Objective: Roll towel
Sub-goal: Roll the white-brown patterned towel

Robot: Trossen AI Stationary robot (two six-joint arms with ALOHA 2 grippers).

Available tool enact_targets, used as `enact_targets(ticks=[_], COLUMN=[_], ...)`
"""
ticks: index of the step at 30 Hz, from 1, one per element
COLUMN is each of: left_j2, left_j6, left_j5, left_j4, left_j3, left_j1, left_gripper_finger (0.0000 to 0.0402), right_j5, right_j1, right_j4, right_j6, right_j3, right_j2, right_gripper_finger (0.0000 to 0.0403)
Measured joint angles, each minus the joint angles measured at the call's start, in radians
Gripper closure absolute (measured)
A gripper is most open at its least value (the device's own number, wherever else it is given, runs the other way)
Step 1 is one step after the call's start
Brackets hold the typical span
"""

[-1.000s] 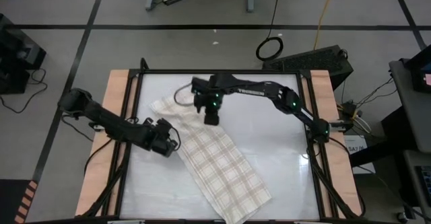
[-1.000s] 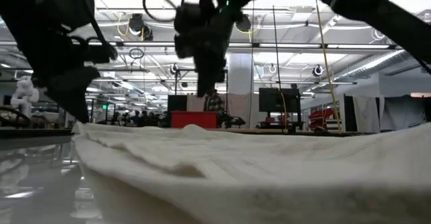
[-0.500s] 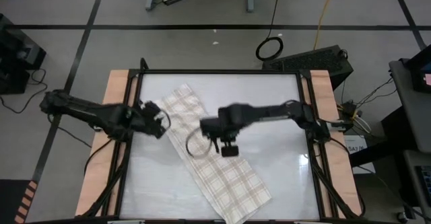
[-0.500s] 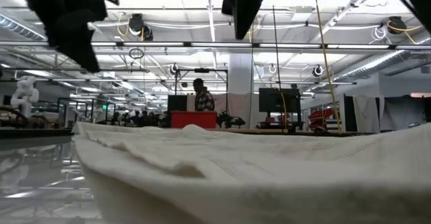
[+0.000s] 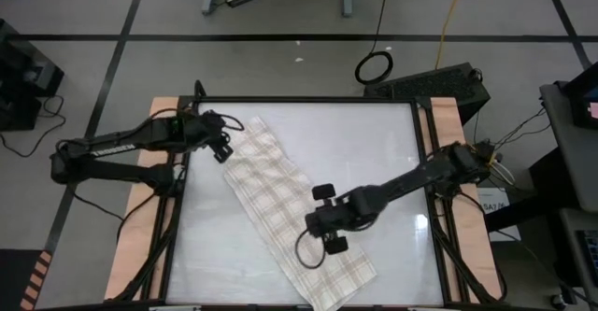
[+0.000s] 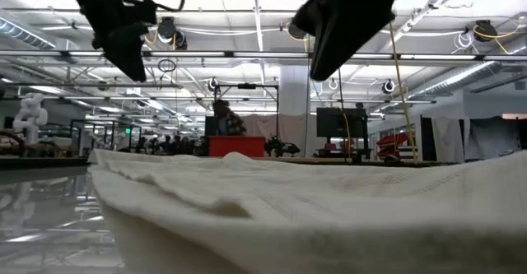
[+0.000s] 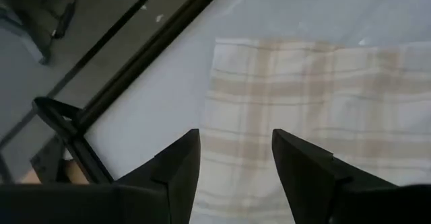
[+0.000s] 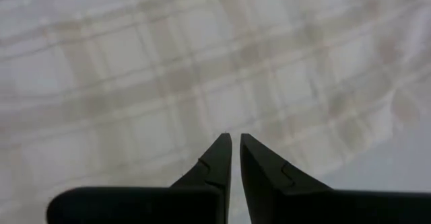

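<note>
The towel (image 5: 290, 213) is now lying flat as one long diagonal strip; the bunched far end seen a second ago is spread out toward the table's far-left corner. The left gripper (image 5: 224, 143) is pulling back to that far end, having come up from the strip's left edge, and its fingers (image 7: 185, 163) are parting, empty, over the cloth's corner. The right gripper (image 5: 327, 241) is sweeping down the strip from the far end to the near half, hovering above the plaid with fingers almost together. In the low view a person (image 6: 222, 118) in the room behind is drifting leftward.
</note>
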Motion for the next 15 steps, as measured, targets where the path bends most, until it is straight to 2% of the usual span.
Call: enact_targets(ticks=[2, 5, 9, 15], left_j2=[0.053, 0.151, 0.304, 0.466], left_j6=[0.069, 0.154, 0.212, 0.349], left_j5=[0.042, 0.161, 0.301, 0.328], left_j4=[0.027, 0.124, 0.216, 0.242], left_j3=[0.000, 0.000, 0.000, -0.001], left_j1=[0.063, 0.168, 0.282, 0.318], left_gripper_finger=[0.0210, 0.0210, 0.0210, 0.0210], right_j5=[0.002, -0.001, -0.028, -0.027], right_j1=[-0.008, -0.019, -0.019, 0.095], right_j4=[0.177, 0.348, 0.386, 0.481], right_j6=[-0.010, 0.003, 0.076, 0.171], right_j3=[-0.134, -0.305, -0.472, -0.620], right_j2=[-0.055, -0.121, -0.202, -0.339], right_gripper_finger=[0.0378, 0.0378, 0.0376, 0.0341])
